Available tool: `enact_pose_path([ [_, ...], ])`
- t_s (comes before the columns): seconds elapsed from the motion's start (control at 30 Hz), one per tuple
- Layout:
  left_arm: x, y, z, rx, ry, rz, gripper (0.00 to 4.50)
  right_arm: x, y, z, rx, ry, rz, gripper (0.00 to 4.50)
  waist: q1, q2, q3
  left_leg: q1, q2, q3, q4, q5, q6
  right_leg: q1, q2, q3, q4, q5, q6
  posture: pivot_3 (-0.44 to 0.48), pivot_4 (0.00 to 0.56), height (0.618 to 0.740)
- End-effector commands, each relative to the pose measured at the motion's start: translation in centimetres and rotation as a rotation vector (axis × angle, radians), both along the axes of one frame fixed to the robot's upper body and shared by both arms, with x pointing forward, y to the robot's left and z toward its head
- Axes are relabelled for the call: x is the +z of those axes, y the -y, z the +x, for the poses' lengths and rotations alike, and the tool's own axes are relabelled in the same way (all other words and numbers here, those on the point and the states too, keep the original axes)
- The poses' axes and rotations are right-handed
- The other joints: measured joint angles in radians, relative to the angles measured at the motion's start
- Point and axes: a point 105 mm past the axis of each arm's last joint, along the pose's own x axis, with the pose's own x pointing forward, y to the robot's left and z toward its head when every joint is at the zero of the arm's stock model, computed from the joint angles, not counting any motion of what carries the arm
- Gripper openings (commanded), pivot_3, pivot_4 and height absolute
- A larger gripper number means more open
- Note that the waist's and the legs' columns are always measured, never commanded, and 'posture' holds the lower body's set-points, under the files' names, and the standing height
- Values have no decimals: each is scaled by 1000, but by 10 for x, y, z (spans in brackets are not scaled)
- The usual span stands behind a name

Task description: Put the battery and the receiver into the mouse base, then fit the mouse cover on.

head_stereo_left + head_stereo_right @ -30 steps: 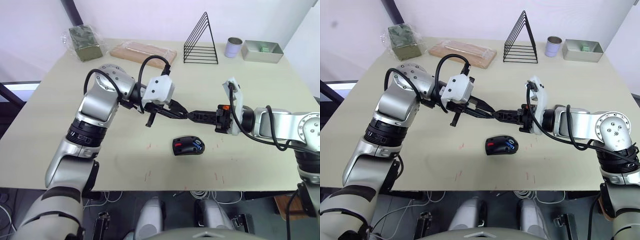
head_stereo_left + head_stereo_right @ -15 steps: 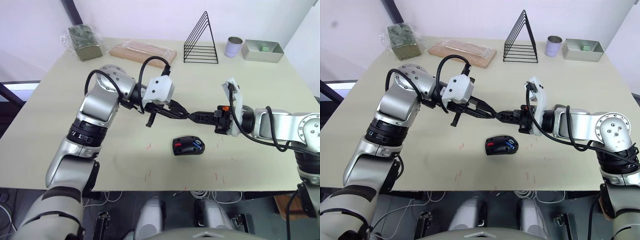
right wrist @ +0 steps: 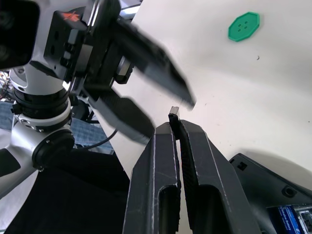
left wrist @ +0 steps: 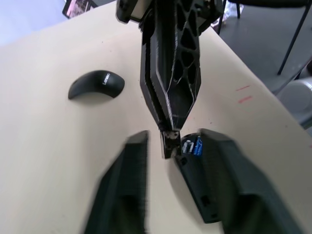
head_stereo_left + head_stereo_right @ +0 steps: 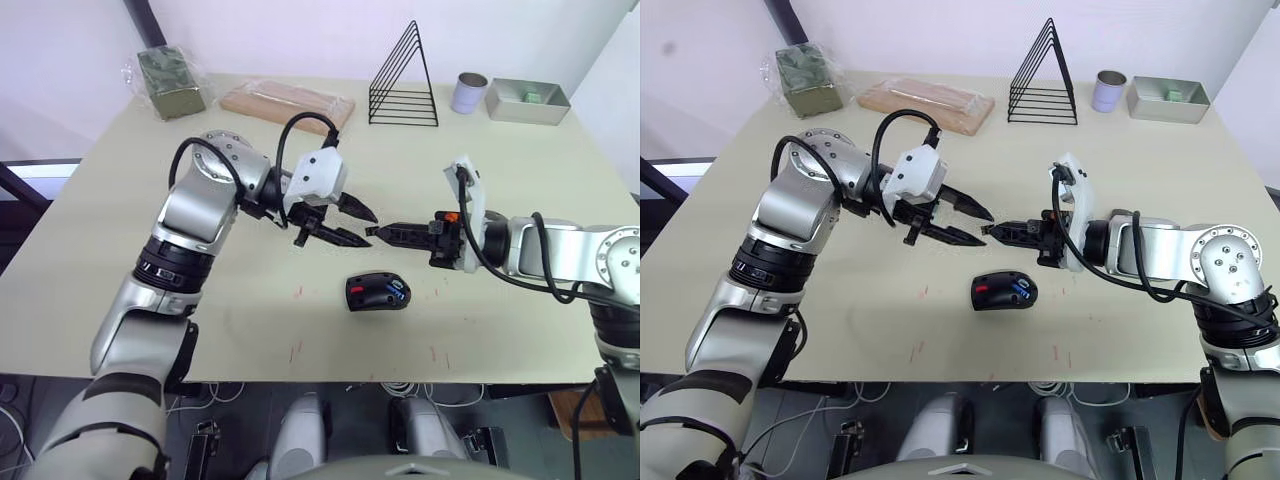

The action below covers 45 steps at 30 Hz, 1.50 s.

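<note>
Opened since before, left gripper (image 5: pixel 360 226) faces right gripper (image 5: pixel 372 231) pinching receiver (image 4: pixel 168 143) above mouse base (image 5: pixel 377 293).

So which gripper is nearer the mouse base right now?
Right, by a small margin. The right gripper, shut on the receiver, hovers well above the mouse base. The open left gripper sits slightly farther to the base's left.

Beige table (image 5: pixel 120 250), mouse base (image 5: pixel 377 293), wire rack (image 5: pixel 404 82), tin (image 5: pixel 467 94), metal tray (image 5: pixel 528 103), wooden board (image 5: pixel 288 102)
</note>
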Motion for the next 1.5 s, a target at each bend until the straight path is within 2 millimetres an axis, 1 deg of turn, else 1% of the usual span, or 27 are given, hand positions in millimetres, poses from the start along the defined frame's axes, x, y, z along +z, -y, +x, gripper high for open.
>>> enact_pose_path([
  [0.03,18,-5,-4,14,-9,-26,3550,11,5,-4,2,43,18,0,0,0,0,0,0,0,0,0,0,0,0,0,0,0,0,0,150,740],
  [0.07,16,-8,-3,23,-10,-15,4153,10,7,-4,1,44,16,0,0,0,0,0,0,0,0,0,0,0,0,0,0,0,0,0,150,740],
  [0.13,12,-13,-4,43,-34,-11,4433,9,11,-5,-6,46,-2,0,0,0,0,0,0,-1,0,0,0,0,0,0,0,0,0,0,150,740],
  [0.23,7,-17,-4,84,-80,-34,4433,8,21,-7,-11,57,-47,0,2,0,0,0,0,-1,0,0,0,0,0,0,0,0,0,0,150,740],
  [0.3,-6,-22,-4,111,-102,-30,4433,6,32,-12,8,77,-178,0,1,1,0,0,0,-2,0,0,0,0,0,0,-1,0,0,0,150,740],
  [0.33,-14,-25,-5,127,-109,-28,4433,8,36,-15,28,94,-234,0,2,4,2,0,0,-2,0,0,0,0,0,0,-1,0,0,0,150,740],
  [0.37,-20,-26,-5,147,-132,-43,4433,11,41,-20,67,116,-326,0,1,5,2,0,-1,-3,0,0,0,0,-2,0,-1,0,0,0,150,740],
  [0.4,-26,-27,-7,163,-157,-58,4433,16,45,-21,78,131,-380,0,-1,7,3,0,-1,-3,0,0,0,0,-2,1,-1,0,0,0,150,740],
  [0.5,-34,-27,-13,167,-185,-64,4433,28,51,-21,92,160,-457,0,-4,5,3,0,0,-5,0,0,0,-1,-1,0,-1,-1,-1,0,150,740],
  [0.57,-40,-27,-16,172,-200,-70,4433,38,48,-20,117,184,-499,0,-3,5,3,0,1,-5,0,0,0,-1,-1,-1,-1,-2,-3,0,150,740],
  [0.63,-54,-29,-18,198,-217,-75,4433,39,44,-24,219,188,-631,0,-9,9,4,0,0,-4,0,0,0,-1,-1,1,-1,-2,-4,0,150,740],
  [0.7,-66,-30,-21,223,-229,-83,4433,40,41,-24,272,220,-787,0,-13,10,4,0,0,-2,0,0,0,-2,-3,3,-1,-2,-4,0,150,740],
  [0.73,-69,-29,-22,234,-236,-95,4433,41,38,-24,297,215,-804,0,-15,10,4,0,0,-2,0,0,1,-2,-3,3,-2,-2,-4,0,150,740],
  [0.8,-75,-28,-24,243,-235,-104,4433,44,28,-22,342,187,-789,0,-15,8,3,-1,0,-3,0,0,1,-3,-3,2,-2,-2,-4,0,150,740],
  [0.83,-78,-29,-25,246,-227,-102,4433,43,24,-20,357,174,-801,0,-12,6,3,-1,0,-4,0,0,1,-3,-3,1,-2,-2,-4,0,150,740],
  [0.87,-80,-29,-26,248,-218,-97,4433,41,23,-17,363,168,-832,0,-13,7,3,-3,0,-5,0,0,1,-3,-4,0,-2,-2,-4,0,150,740],
  [1.0,-85,-28,-23,263,-189,-92,4433,36,19,-11,384,132,-898,0,-6,6,3,-3,-1,-4,0,-1,1,-3,-5,0,-2,-1,-3,0,150,740],
  [1.1,-86,-26,-22,260,-176,-93,4433,35,16,-6,387,110,-912,0,-2,7,3,-2,-1,-3,0,-1,2,-3,-5,0,-2,-1,-2,0,150,740],
  [1.3,-91,-15,-21,231,-152,-103,4433,30,6,1,416,87,-952,0,1,7,3,-2,-2,-2,0,-1,2,-3,-5,-1,-2,0,-1,0,150,740],
  [1.5,-96,-7,-17,219,-116,-93,4433,19,6,5,424,57,-957,0,3,7,3,-2,-2,2,0,-1,2,-3,-5,-1,-1,0,-1,0,150,740],
])
